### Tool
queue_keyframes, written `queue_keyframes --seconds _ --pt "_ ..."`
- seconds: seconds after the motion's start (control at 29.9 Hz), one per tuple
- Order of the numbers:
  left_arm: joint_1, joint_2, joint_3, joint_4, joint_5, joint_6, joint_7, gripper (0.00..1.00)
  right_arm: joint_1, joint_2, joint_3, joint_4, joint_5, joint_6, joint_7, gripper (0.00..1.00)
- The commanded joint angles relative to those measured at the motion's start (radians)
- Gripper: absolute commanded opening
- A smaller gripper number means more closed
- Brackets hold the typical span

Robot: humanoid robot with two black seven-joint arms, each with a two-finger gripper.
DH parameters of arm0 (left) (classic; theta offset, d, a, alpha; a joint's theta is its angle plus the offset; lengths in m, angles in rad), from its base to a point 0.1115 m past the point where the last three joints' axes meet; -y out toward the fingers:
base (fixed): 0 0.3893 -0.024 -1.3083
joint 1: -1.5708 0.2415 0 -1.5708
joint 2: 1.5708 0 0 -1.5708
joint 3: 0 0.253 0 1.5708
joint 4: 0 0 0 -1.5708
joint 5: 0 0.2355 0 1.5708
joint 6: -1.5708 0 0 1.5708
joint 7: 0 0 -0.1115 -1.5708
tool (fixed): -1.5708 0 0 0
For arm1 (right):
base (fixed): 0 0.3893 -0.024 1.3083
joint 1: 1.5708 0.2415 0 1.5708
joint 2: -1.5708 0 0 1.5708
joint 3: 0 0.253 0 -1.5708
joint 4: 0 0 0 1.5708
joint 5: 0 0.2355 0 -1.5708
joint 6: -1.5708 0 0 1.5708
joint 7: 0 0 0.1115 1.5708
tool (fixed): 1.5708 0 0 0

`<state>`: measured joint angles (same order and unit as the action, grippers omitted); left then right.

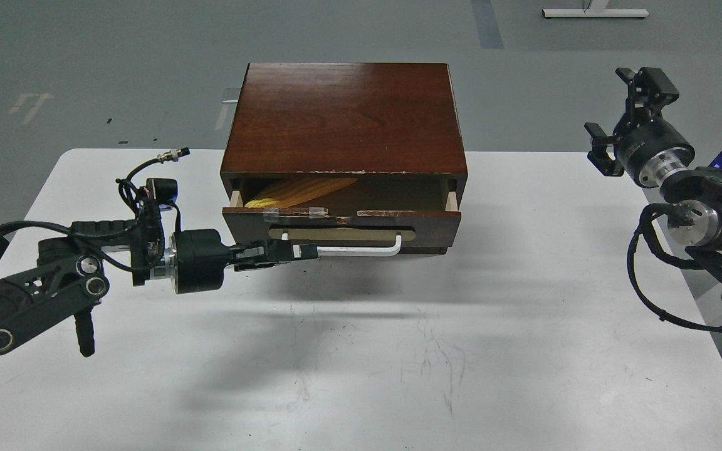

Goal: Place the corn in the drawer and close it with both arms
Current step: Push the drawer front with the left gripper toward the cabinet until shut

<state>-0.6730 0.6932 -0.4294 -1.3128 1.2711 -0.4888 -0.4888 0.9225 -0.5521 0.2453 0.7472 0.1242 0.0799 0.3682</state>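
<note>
The drawer of the dark wooden cabinet stands only a narrow gap open. The yellow corn lies inside at the left, mostly in shadow under the cabinet top. My left gripper is shut and lies sideways against the left end of the white bar handle, its fingers pointing right. My right gripper is raised off the table's right side, well clear of the cabinet, with its fingers apart and empty.
The cabinet stands at the back middle of the white table. No lower panel shows below the drawer. The grey floor lies beyond the far edge. My right arm's joints hang over the right edge.
</note>
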Motion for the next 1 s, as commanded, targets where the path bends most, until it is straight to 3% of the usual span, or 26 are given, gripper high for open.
queue_keyframes --seconds 0.0,0.53,0.97 --pt "0.000 0.012 -0.008 -0.006 -0.027 0.000 0.000 0.00 -0.005 0.001 0.000 0.000 0.000 0.000 0.000 1.00" --pt "0.007 0.011 0.008 -0.059 -0.018 0.000 0.000 0.00 -0.022 0.003 -0.007 -0.014 -0.001 0.000 -0.002 1.00" --pt "0.015 0.003 0.015 0.010 -0.012 0.000 0.000 0.00 -0.033 0.004 -0.011 -0.017 -0.001 -0.002 -0.002 1.00"
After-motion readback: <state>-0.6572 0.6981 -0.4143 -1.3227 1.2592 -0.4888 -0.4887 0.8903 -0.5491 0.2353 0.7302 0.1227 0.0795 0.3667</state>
